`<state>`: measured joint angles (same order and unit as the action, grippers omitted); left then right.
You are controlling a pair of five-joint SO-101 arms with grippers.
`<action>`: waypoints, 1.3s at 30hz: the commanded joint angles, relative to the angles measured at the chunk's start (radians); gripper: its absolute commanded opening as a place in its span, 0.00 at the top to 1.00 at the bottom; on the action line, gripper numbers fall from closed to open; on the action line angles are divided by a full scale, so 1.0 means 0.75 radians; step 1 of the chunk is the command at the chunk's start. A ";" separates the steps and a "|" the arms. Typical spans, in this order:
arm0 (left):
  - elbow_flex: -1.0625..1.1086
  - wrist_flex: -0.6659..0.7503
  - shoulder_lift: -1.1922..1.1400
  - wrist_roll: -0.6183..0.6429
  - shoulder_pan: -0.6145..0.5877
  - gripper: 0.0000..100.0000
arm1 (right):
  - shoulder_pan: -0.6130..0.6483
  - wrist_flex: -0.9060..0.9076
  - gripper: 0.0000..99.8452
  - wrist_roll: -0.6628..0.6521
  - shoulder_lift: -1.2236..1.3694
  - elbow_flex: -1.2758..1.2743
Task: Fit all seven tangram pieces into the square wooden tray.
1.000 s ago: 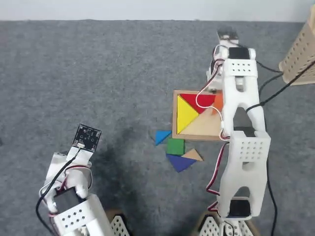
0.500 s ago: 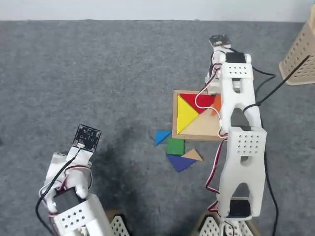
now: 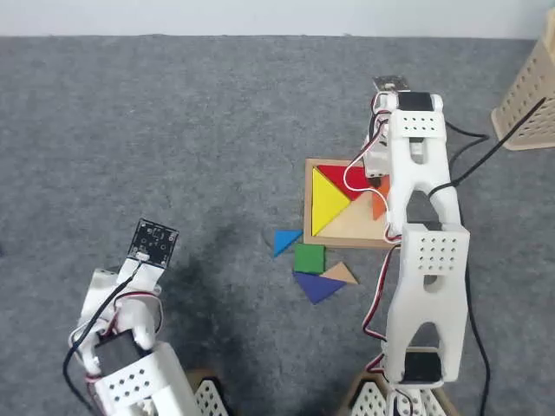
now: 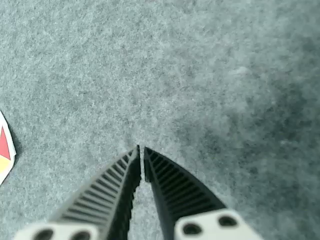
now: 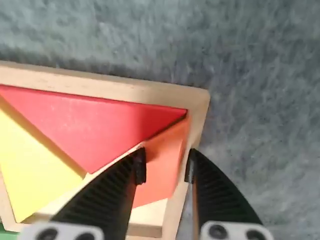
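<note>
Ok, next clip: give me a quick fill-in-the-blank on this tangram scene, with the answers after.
1. The right hand is part open around the orange piece, which sits in a ___ of the tray.
2. The square piece outside the tray is ___.
3. The big triangle beside the red triangle in the tray is ___.
4. The left hand, over bare carpet, has its jaws ___.

Missing words: corner; green; yellow; shut.

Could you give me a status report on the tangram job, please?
Right pincer part open around orange piece at tray corner. Left pincer shut over carpet. Four loose pieces beside tray.
</note>
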<state>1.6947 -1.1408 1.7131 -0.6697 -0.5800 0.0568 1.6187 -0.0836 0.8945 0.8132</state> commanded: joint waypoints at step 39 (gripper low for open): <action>-0.005 0.014 -0.008 -0.020 -0.006 0.99 | 0.064 0.224 0.98 -0.102 -0.257 0.137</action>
<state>1.6947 -1.1408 1.7131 -0.6697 -0.5800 0.0967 1.7476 -0.1373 0.8163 0.8823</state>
